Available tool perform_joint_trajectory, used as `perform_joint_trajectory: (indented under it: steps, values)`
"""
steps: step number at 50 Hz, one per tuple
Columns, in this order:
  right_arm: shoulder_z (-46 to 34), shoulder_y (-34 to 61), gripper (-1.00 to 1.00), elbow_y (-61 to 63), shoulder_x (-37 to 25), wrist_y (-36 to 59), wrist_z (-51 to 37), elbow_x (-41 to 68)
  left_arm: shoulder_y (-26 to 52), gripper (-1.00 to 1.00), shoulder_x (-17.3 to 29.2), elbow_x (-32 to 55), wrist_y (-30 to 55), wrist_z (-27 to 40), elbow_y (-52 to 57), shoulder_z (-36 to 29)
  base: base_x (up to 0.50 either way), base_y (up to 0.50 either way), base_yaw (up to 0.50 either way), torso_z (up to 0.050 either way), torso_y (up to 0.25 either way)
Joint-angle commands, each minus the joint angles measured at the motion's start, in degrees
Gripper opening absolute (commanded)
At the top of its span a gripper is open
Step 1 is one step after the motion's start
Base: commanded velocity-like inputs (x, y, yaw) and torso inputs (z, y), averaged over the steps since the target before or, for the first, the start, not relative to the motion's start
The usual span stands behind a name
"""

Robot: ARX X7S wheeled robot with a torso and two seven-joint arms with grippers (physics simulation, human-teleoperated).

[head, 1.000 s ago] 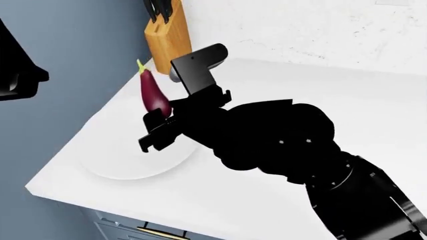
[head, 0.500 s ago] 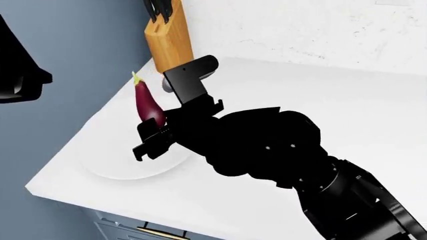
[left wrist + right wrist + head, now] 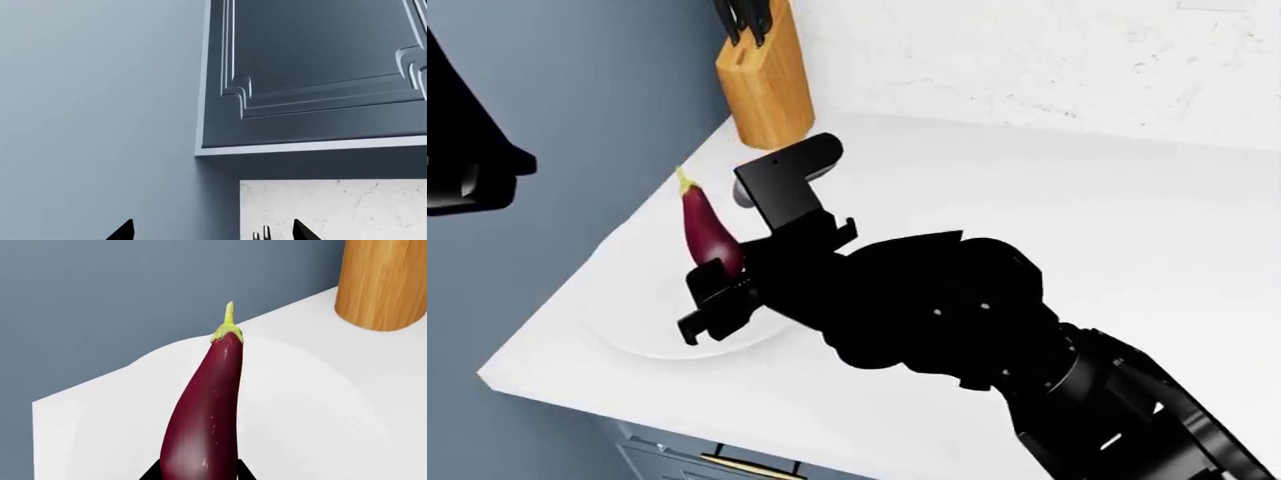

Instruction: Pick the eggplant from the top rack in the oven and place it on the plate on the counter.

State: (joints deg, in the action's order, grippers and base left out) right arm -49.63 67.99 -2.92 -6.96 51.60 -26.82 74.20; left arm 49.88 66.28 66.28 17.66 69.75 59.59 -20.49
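Note:
My right gripper (image 3: 723, 283) is shut on the lower end of the purple eggplant (image 3: 707, 228), which points up and away with its yellow-green stem on top. It hangs just above the round white plate (image 3: 641, 335) on the white counter (image 3: 1068, 220). In the right wrist view the eggplant (image 3: 203, 415) fills the middle, black jaws pressed on both sides, the plate (image 3: 293, 405) beneath it. My left gripper (image 3: 212, 235) stands open, only two black fingertips (image 3: 123, 231) showing, aimed at a wall and an upper cabinet. The oven and the top rack are out of view.
A wooden knife block (image 3: 763, 75) stands at the counter's back left corner, close behind the plate; it also shows in the right wrist view as a knife block (image 3: 383, 282). The counter's left edge drops beside the plate. My left arm (image 3: 461, 140) hangs at far left. Drawer fronts (image 3: 694, 462) sit below.
My right arm has moved down and to the left with the eggplant, bringing it lower over the plate. The left arm has barely shifted.

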Motion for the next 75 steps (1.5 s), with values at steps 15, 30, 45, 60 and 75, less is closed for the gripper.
perform_joint_trajectory:
  steps: [15,30,45,60,75]
  values:
    - [-2.0,-1.1,-1.0,0.0,0.8,-0.8,0.7,-0.8,1.0,1.0,1.3,-1.8,-3.1,1.3,0.1,-5.0,0.0,0.0,0.0,0.0,0.0]
    - [-2.6,-0.8,-1.0,-0.6,0.7,-1.3,1.0,-0.8,2.5,1.0,1.2,-2.3,-3.5,1.5,-0.2,-7.2,0.0,0.0,0.0,0.0,0.0]
    - [-3.4,-0.5,-1.0,-1.4,1.0,-1.0,0.4,-0.3,3.1,1.0,2.2,-2.6,-4.7,2.0,-0.1,-8.5,0.0,0.0,0.0,0.0,0.0]
    - [-4.2,0.0,1.0,-1.6,1.0,-0.9,0.2,-0.1,3.2,1.0,2.5,-3.6,-6.2,2.5,-0.1,-10.5,0.0,0.0,0.0,0.0,0.0]
    - [-3.4,0.9,1.0,-0.7,0.4,-1.3,-0.4,1.1,4.8,1.0,2.5,-3.4,-6.3,2.8,-0.2,-12.0,0.0,0.0,0.0,0.0,0.0]
